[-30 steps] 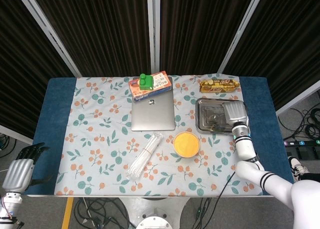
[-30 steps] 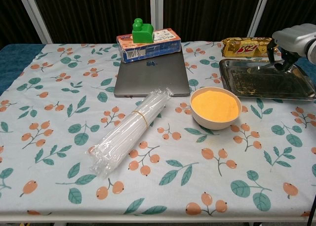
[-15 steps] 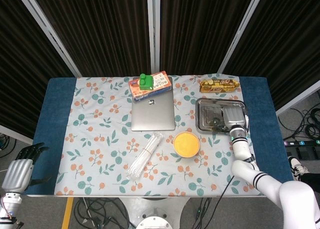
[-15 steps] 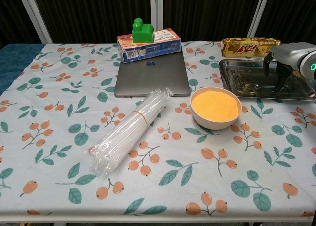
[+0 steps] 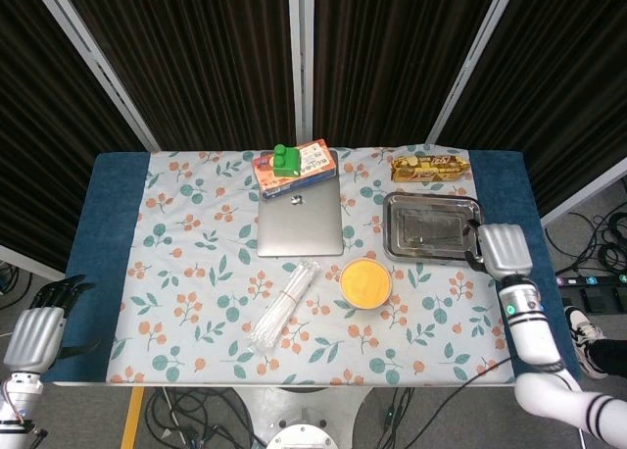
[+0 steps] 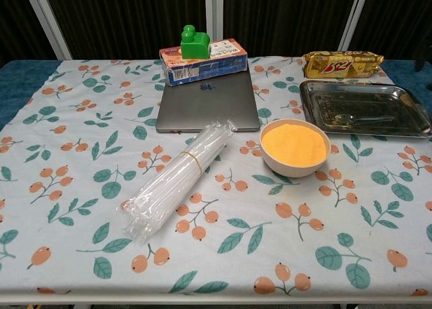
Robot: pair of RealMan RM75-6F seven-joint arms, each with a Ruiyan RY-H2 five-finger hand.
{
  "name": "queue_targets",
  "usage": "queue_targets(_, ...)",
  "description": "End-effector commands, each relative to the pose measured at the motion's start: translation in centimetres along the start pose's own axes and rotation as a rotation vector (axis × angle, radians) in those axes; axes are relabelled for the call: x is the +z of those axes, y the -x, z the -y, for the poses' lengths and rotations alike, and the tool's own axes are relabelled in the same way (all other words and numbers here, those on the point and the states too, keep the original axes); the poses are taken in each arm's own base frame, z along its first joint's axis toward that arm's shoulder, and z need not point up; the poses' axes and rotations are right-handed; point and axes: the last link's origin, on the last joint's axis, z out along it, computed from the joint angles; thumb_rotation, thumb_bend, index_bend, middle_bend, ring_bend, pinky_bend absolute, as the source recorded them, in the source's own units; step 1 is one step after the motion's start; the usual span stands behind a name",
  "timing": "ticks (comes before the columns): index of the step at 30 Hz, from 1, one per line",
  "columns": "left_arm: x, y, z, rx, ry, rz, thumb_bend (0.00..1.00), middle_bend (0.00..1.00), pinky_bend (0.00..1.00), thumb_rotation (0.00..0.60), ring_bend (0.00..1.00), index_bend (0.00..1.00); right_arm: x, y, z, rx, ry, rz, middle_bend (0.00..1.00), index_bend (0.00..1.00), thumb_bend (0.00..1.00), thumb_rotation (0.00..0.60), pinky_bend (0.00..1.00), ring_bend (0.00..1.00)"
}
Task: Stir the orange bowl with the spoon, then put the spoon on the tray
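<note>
Spoon (image 6: 360, 119) lies in tray (image 5: 394, 235), just left of right hand (image 5: 504, 249); its fingers hidden, grasp unclear. Left hand (image 5: 34, 328) spread, empty.

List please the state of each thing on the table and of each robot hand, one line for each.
orange bowl: upright, full of orange powder.
spoon: lying in the tray.
tray: flat on the table, holds the spoon.
laptop: lid closed.
bag of straws: lying flat, banded.
green block: standing on the box.
snack pack: sealed, behind the tray.
left robot hand: empty, off the table.
right robot hand: beside the tray, holds nothing visible.
</note>
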Motion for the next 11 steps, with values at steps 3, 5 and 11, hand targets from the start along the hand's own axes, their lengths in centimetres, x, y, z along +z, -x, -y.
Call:
queue_targets(3, 0.7, -0.1, -0.4, 0.031, -0.001, -0.022, 0.0, 0.22, 0.14, 0.6, 0.15, 0.26, -9.0, 0.2, -2.9, -0.009, -0.078, -0.074, 0.2, 0.22, 0.41, 0.6, 0.19, 0.03)
queue_targets(5, 0.8, -0.2, -0.6, 0.042, -0.002, -0.036, 0.0, 0.22, 0.14, 0.6, 0.15, 0.26, -10.6, 0.6, -2.9, 0.013, -0.1, -0.108, 0.17, 0.19, 0.42, 0.6, 0.15, 0.0)
queue_targets(11, 0.9, -0.5, -0.8, 0.08, -0.015, -0.068, 0.0, 0.22, 0.14, 0.6, 0.15, 0.26, -13.3, 1.5, -3.1, 0.076, -0.105, -0.143, 0.16, 0.16, 0.42, 0.6, 0.13, 0.0)
